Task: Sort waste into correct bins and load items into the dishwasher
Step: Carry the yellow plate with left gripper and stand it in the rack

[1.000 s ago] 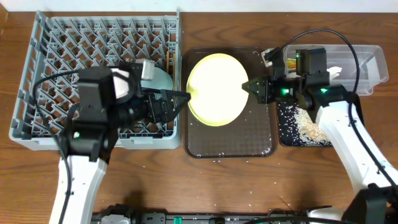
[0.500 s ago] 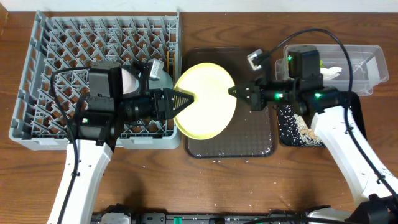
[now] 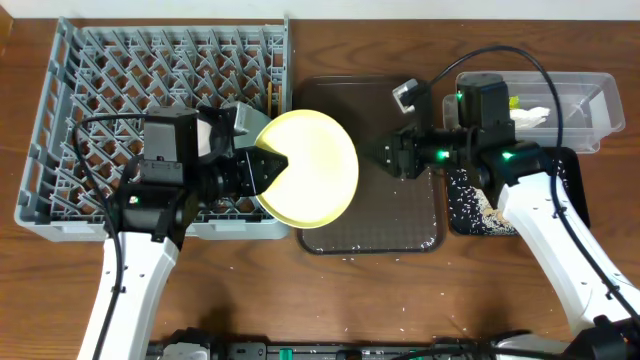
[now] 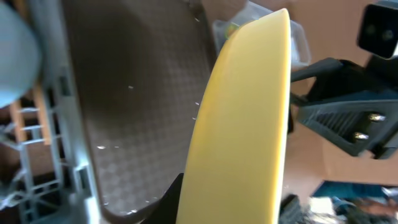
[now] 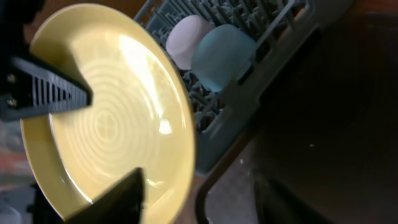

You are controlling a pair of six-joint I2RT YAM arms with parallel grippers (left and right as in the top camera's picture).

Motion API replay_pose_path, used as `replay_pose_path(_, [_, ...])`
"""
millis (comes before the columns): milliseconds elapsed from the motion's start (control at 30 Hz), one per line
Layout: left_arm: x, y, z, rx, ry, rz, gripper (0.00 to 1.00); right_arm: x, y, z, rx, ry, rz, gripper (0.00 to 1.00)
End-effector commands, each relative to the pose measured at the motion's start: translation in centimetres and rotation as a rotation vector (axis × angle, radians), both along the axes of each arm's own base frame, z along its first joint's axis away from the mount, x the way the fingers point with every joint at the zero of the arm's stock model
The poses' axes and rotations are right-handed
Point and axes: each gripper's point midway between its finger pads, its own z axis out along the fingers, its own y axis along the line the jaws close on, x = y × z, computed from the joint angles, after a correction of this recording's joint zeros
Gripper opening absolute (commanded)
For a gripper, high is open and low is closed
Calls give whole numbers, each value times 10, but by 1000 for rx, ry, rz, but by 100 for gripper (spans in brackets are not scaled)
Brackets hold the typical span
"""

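**Overhead.** The yellow plate stands tilted over the edge of the brown serving tray that faces the grey dish rack. The left gripper is clamped on the plate's rim on that same side. The right gripper hangs over the tray's middle, apart from the plate, jaws spread. On the tray's other side, away from the rack, lie the two bins. The clear tub holds the napkin and what looks like the wrapper. The black tray carries the rice scraps. A few crumbs lie on the serving tray. Thin wooden chopsticks seem to stand in the rack just beside the serving tray.

**Left wrist.** The plate shows edge-on, above the serving tray. The rack wall is on one side of it and the parted right jaws are beyond it.

**Right wrist.** One left finger presses on the plate's face. Nothing sits between the right arm's own fingers. Past the serving tray's edge, a pink bowl and a light blue bowl sit in the rack.

**Progress.** The waste looks sorted and the bowls loaded. The plate is not yet in the rack, and I cannot find the cup.
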Motion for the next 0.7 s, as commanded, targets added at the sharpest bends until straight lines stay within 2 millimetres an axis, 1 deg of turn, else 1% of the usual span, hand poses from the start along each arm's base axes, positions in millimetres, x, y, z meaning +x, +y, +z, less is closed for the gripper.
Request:
replay_pose_path(0, [11, 24, 26, 146, -113, 97, 7, 9, -16, 3, -15, -22, -50, 73])
replay_pose_path(33, [13, 37, 29, 218, -125, 141, 7, 14, -23, -2, -44, -10, -90, 77])
replay_pose_path(100, [17, 66, 35, 362, -134, 250, 7, 19, -34, -13, -99, 18, -157, 80])
replay_pose_path(133, [17, 84, 40, 445, -135, 319, 8, 22, -42, -21, -145, 36, -202, 82])
replay_pose_path(167, [17, 103, 45, 527, -136, 392, 7, 24, -50, -29, -192, 54, -248, 85])
replay_pose_path(200, [16, 127, 51, 631, -138, 484, 7, 26, -57, -35, -231, 70, -285, 89])
replay_pose_path(267, [10, 167, 65, 814, -147, 633, 7, 27, -69, -46, -299, 102, -355, 95])
replay_pose_path(300, [4, 197, 75, 980, -160, 723, 7, 26, -73, -50, -326, 110, -371, 99])
replay_pose_path(333, [1, 210, 81, 1069, -162, 758, 7, 26, -74, -50, -329, 109, -373, 99])
replay_pose_path(367, [1, 219, 85, 1133, -165, 781, 7, 26, -73, -50, -329, 108, -372, 99])
replay_pose_path(400, [2, 223, 88, 1173, -170, 786, 7, 27, -73, -50, -328, 105, -371, 99])
replay_pose_path(467, [13, 225, 90, 1248, -189, 738, 7, 27, -73, -49, -326, 102, -372, 99])
replay_pose_path(567, [32, 223, 83, 1366, -197, 591, 7, 27, -73, -49, -326, 102, -372, 99])
replay_pose_path(667, [49, 223, 68, 1498, -170, 418, 7, 26, -73, -50, -328, 107, -371, 99])
